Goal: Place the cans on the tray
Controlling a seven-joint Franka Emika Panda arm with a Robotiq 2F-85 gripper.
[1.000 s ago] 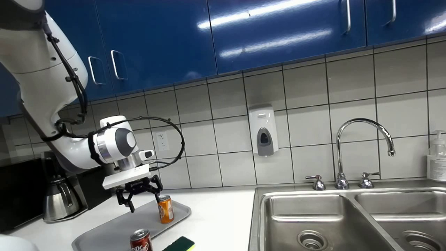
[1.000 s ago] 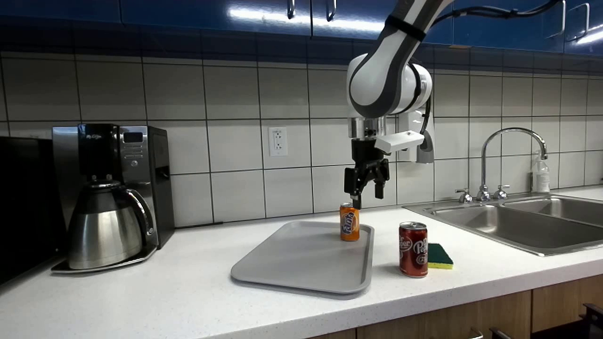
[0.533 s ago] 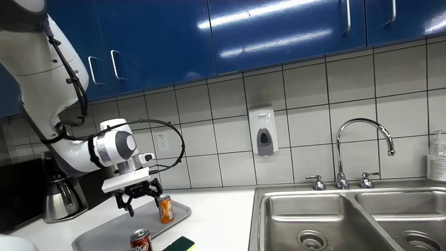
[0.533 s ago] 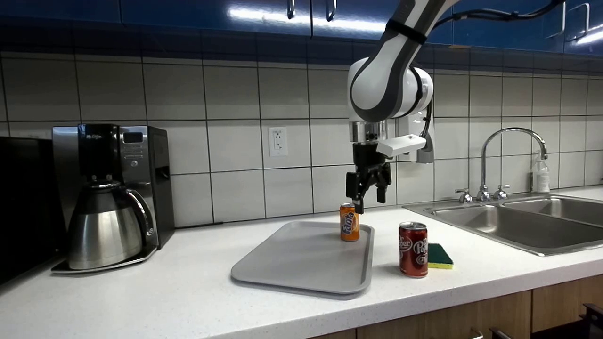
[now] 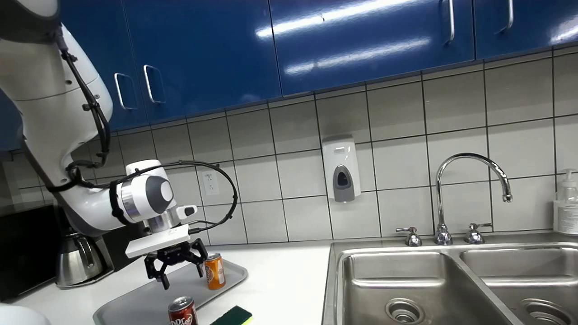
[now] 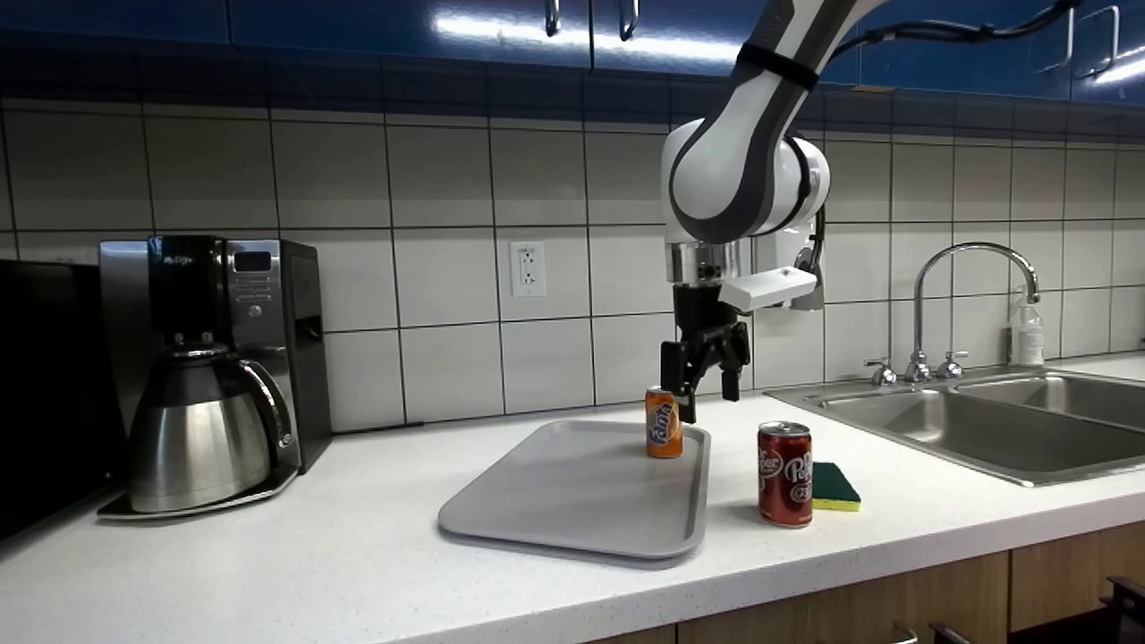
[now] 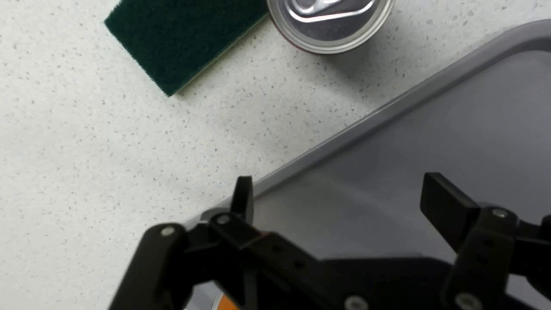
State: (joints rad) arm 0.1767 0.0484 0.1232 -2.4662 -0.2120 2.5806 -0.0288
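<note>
The orange-yellow can (image 6: 664,434) stands upright on the grey tray (image 6: 572,501), near its far right corner. In an exterior view (image 5: 216,273) it stands just right of a finger. In the wrist view only an orange sliver of this can (image 7: 226,303) shows, behind the gripper. The dark red can (image 6: 785,483) stands upright on the counter beside the tray; its silver top (image 7: 329,26) shows at the top of the wrist view. My gripper (image 7: 338,178) is open with nothing between its fingers, above the tray. In both exterior views the gripper (image 6: 708,404) (image 5: 183,280) hangs beside the orange-yellow can's top.
A green and yellow sponge (image 6: 835,490) lies next to the dark red can. A coffee maker (image 6: 219,331) with a steel pot (image 6: 201,438) stands on the left. A steel sink (image 6: 948,420) is on the right. The tiled wall (image 6: 447,367) runs behind.
My gripper has moved down a little, and slightly left in one exterior view and slightly right in another, staying open. The cans, tray and sponge have not moved.
</note>
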